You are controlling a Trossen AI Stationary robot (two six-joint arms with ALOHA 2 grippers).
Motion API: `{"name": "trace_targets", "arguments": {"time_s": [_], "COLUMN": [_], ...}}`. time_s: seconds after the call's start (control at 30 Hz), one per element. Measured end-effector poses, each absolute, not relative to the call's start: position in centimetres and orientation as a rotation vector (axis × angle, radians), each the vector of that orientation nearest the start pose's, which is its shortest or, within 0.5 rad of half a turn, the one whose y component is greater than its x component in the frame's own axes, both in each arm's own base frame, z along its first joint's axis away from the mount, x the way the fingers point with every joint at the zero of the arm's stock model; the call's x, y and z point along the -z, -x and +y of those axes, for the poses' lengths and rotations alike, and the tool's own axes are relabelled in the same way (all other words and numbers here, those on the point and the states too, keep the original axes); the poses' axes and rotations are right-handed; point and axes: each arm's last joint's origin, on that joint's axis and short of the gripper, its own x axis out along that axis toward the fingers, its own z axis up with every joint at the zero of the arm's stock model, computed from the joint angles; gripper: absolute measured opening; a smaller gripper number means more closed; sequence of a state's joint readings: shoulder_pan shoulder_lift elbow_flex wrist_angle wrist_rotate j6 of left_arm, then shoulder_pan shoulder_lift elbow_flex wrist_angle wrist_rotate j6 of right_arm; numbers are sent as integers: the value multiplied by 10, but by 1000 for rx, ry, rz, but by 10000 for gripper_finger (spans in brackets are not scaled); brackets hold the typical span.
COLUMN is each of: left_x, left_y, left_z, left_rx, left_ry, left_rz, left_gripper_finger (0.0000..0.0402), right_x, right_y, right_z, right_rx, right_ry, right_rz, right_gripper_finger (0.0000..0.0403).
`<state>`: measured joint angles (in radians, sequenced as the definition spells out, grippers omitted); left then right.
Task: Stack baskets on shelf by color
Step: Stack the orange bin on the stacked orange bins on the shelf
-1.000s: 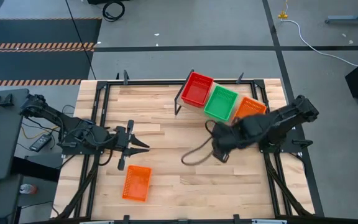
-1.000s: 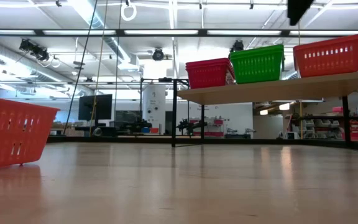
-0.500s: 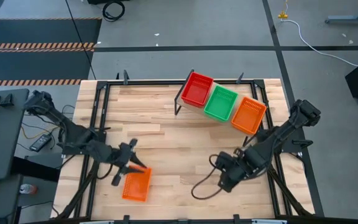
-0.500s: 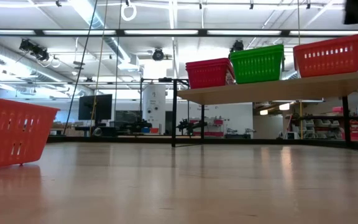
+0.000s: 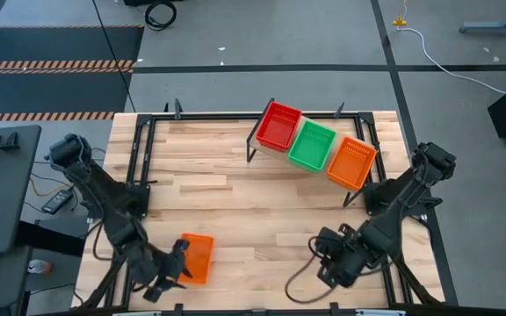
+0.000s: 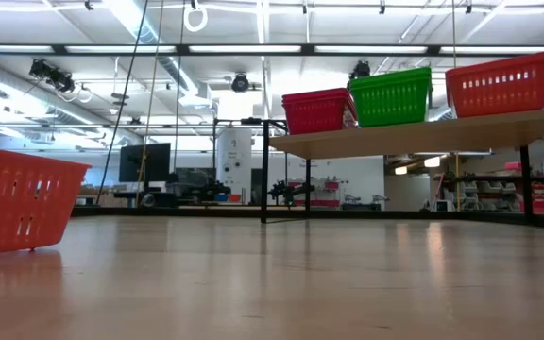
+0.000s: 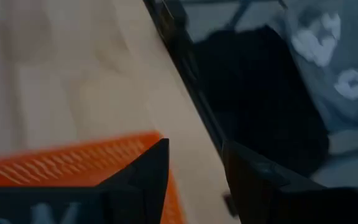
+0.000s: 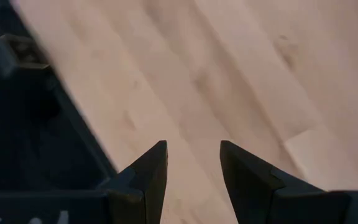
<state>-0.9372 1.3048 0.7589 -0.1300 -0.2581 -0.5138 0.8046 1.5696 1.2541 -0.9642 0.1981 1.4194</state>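
The fingers of the left gripper stand apart with a clear gap between them, holding nothing; one dark finger lies over the edge of an orange basket on the table, the other is off its side over bare wood. This basket is a shallow rectangle of plastic mesh, and its slotted wall shows in the low view at the near left of the table. The right gripper hangs over the near right part of the table, its two dark wedge-shaped fingers likewise spread and empty above pale planked wood.

At the far side stands the shelf, a light wooden board on thin black legs. On it sit three mesh basket stacks in a row, side by side: red, green and orange. From the high view it cannot be told how many baskets each stack holds.

A black metal frame runs round the tabletop. A loop of dark cable trails from the right arm across the wood near the front edge.
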Motion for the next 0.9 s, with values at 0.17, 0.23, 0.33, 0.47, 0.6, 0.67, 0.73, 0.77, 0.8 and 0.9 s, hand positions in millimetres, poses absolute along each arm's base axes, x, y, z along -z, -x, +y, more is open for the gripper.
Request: {"name": "trace_targets", "arguments": {"time_s": [0.17,0.23,0.33,0.47,0.6,0.67,0.73,0.77,0.8,0.9], "left_x": [-208,-204,-204,-208,-204,-197,-190,-187,-184,-178], "left_y": [-149,-145,-146,-156,-168,-173,-177,-179,-180,-183], "left_z": [-227,-234,-241,-249,-259,-265,-270,-272,-273,-272], "left_rx": [483,464,388,254,180,188,208,222,232,200], "left_ry": [137,106,53,-74,-128,-122,-104,-92,-84,-80], "left_rz": [803,822,879,997,1083,1120,1159,1176,1188,1212], "left_gripper_finger": [162,163,163,163,163,163,163,163,163,163], "right_x": [-257,-257,-257,-257,-257,-257,-257,-257,-257,-257], "right_y": [-202,-200,-200,-203,-204,-204,-204,-204,-204,-204], "right_z": [222,223,223,220,219,220,220,220,220,220], "right_rx": [296,292,293,303,308,307,306,305,305,304], "right_ry": [-583,-578,-574,-581,-584,-584,-584,-584,-583,-583], "right_rz": [1201,1202,1204,1201,1198,1200,1201,1201,1201,1201], "right_gripper_finger": [155,155,155,155,155,155,155,155,155,155]}}
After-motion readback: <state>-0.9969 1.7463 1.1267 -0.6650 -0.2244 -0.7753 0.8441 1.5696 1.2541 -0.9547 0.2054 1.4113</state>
